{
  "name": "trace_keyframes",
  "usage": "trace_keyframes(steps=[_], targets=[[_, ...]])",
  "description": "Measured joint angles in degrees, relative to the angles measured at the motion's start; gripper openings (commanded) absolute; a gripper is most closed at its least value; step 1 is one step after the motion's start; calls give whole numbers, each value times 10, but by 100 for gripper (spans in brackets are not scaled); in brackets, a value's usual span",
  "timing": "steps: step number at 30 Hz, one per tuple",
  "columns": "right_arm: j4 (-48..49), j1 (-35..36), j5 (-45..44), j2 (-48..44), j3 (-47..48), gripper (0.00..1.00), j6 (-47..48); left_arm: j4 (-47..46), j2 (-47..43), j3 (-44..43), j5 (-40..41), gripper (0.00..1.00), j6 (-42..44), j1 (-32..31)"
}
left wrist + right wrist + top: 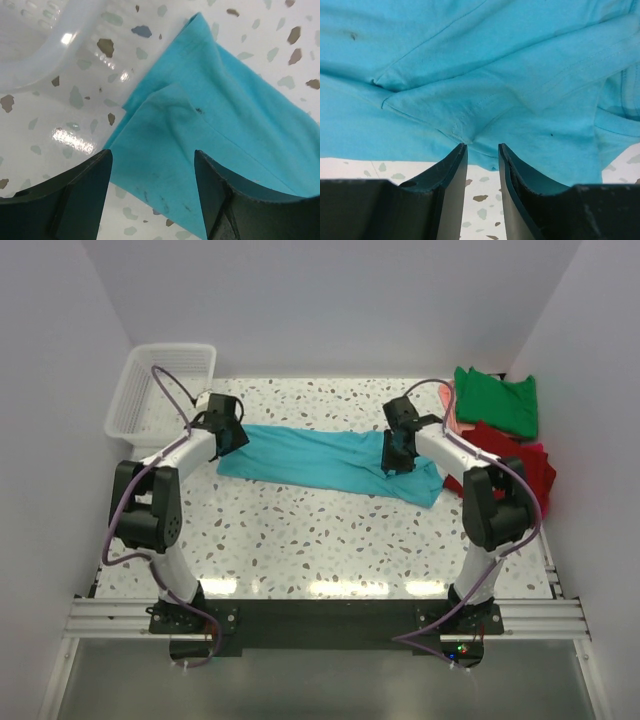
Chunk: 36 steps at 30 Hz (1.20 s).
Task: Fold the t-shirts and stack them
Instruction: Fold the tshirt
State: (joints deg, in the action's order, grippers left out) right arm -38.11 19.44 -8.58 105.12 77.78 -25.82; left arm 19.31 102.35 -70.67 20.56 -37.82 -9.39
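1. Turquoise t-shirt (320,462): lies in a long, creased band across the middle of the desk (300,540). In the overhead view it runs from 9 o'clock to 3 o'clock, with its layers partly doubled over.
2. Left claw (152,155): released, with its fingers wide apart over the shirt's 9 o'clock corner. The cloth between them lies loose.
3. Right claw (481,146): fingers nearly together at the hem of the 3 o'clock end. A pucker of cloth gathers at the tips, yet bare desk shows in the gap, so whether the hem is grasped cannot be told.
4. Green t-shirt (495,400), red t-shirt (515,465) and salmon-pink t-shirt (447,405): these lie together at 2 o'clock. The red one is just beside the turquoise shirt's end.
5. Basket (160,390): stands at 10 o'clock, near the left claw.
6. Hazard A: a pinch that takes only the top layer would probably leave the lower layer behind and skew the fold.
7. Hazard B: if the left claw shuts beside the corner and not on it, only one end would rise, and the shirt would drag and bunch.
8. Hazard C: a wide sweep could disturb the red t-shirt or knock the basket, since both lie close to the working ends.
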Motion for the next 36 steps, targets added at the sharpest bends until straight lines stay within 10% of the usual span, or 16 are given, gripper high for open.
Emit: trace_keyframes(steps=[12,25,36], targets=[[1,16,7,40,-3,31,0,77,53,15,-1,71,-4,0],[12,16,-1,74,18,0,2,110,59,11,29,70,-52,-1],[13,16,-21,91,90,0,9,113,57,13,40,70,-57,-1]])
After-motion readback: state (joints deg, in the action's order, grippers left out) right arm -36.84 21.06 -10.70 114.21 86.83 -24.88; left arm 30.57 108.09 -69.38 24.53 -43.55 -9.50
